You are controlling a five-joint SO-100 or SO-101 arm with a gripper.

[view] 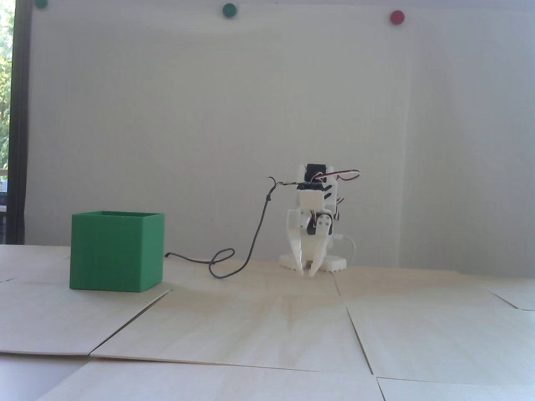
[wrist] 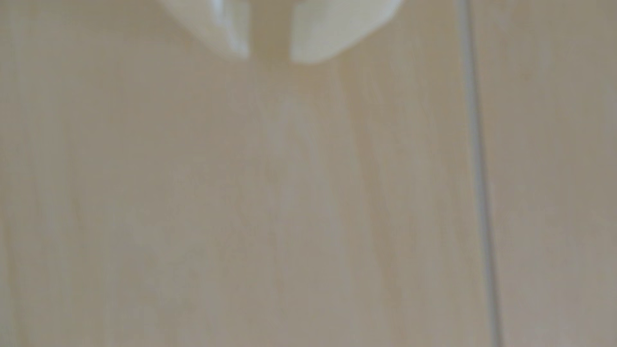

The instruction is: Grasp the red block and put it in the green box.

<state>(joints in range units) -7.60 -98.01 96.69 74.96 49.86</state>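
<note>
**A:** Box (view: 116, 252) first, since it sits furthest left in the fixed view: green, open at the top, standing square on the pale wooden table (view: 267, 326). Thin walls, so I'd judge it light enough to slide if bumped.

**B:** And next along?

**A:** A dark cable (view: 234, 263) loops across the table from beside the box toward the arm (view: 314, 209). The arm is folded low at the back, well apart from the box, with the gripper (view: 307, 273) pointing down, tips close above the table.

**B:** Holding anything?

**A:** No. The wrist view shows the gripper (wrist: 269, 56) slightly parted, a narrow gap between the white fingers (wrist: 230, 30) and only bare wood under them.

**B:** So where is the red block?

**A:** Nowhere I can see, in either view. The only red thing is a round dot (view: 396, 17) high on the wall. The block may lie inside the box or out of frame; I cannot tell.

**B:** How would it handle?

**A:** Going by the task, probably small, stiff and light. I'd take it across the short sides, centred, since smooth faces could slip from hard plastic fingers.
</note>
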